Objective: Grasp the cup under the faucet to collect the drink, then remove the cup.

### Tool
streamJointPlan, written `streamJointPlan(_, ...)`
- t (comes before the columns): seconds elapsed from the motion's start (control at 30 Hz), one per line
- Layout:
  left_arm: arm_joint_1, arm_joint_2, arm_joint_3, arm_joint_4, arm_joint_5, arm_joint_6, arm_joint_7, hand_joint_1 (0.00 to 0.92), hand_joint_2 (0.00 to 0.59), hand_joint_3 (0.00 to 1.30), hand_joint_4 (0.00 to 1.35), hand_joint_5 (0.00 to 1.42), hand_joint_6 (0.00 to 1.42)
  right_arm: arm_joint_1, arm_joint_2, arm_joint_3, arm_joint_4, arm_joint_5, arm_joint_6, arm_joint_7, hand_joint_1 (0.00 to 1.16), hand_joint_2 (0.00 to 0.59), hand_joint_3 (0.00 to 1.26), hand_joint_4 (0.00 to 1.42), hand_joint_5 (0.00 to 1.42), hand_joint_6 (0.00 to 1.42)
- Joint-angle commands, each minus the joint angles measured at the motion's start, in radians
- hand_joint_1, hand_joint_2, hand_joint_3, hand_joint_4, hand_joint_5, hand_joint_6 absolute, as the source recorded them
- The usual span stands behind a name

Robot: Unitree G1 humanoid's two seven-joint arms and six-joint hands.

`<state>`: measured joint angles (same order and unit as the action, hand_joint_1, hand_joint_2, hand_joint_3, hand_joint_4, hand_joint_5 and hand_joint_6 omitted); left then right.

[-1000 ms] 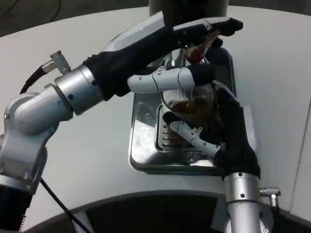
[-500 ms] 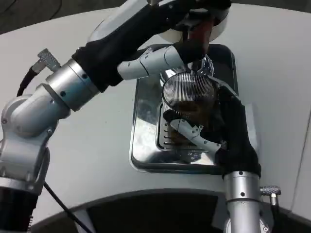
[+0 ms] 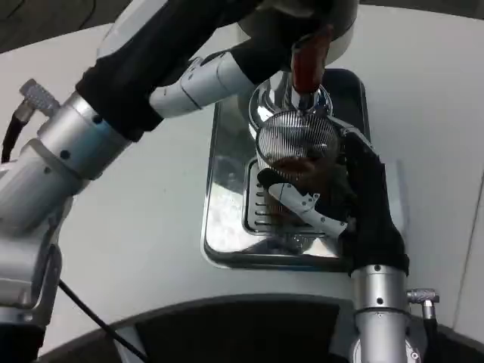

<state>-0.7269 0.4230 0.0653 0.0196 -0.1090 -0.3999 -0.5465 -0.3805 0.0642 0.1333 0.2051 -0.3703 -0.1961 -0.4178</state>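
A ribbed clear cup [image 3: 293,142] with brown drink in it is held up above the grate of the steel drip tray [image 3: 225,219], right under the chrome faucet [image 3: 296,102]. My right hand [image 3: 357,203] reaches in from below and grips the cup, black fingers on its right side and a white finger [image 3: 306,208] across its front. My left hand [image 3: 253,62] is raised at the top, up against the red-brown tap lever [image 3: 306,64]. Its fingertips are beyond the top edge of the picture, so the grip is unclear.
The tray lies on a white round table [image 3: 136,227], with bare surface to its left and right. My left forearm [image 3: 98,121] crosses the upper left above the table. A dark edge [image 3: 227,325] runs along the bottom.
My left arm and hand have risen and moved back toward the dispenser, and the tap lever now stands more upright. The right hand has stayed on the cup.
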Motion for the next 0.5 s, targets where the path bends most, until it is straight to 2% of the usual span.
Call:
streamJointPlan(0.03,0.066,0.016,0.025,-0.062,-0.011,0.040,0.025,0.000,0.096,0.26,0.29,0.36,0.34,0.010,0.002,-0.003,0.014,-0.005,-0.009,-0.010,0.88,0.223,0.51,0.61,0.69,0.51)
streamJointPlan(0.37,0.225,0.028,0.077,-0.200,-0.007,0.102,0.064,0.000,0.101,0.27,0.30,0.37,0.36,0.030,-0.011,-0.016,-0.024,-0.013,-0.017,-0.020,0.90,0.207,0.55,0.66,0.77,0.58)
streamJointPlan(0.5,0.274,0.027,0.091,-0.225,-0.005,0.118,0.074,0.000,0.104,0.27,0.31,0.37,0.36,0.050,-0.020,-0.021,-0.051,-0.013,-0.020,-0.020,0.91,0.192,0.59,0.70,0.83,0.68)
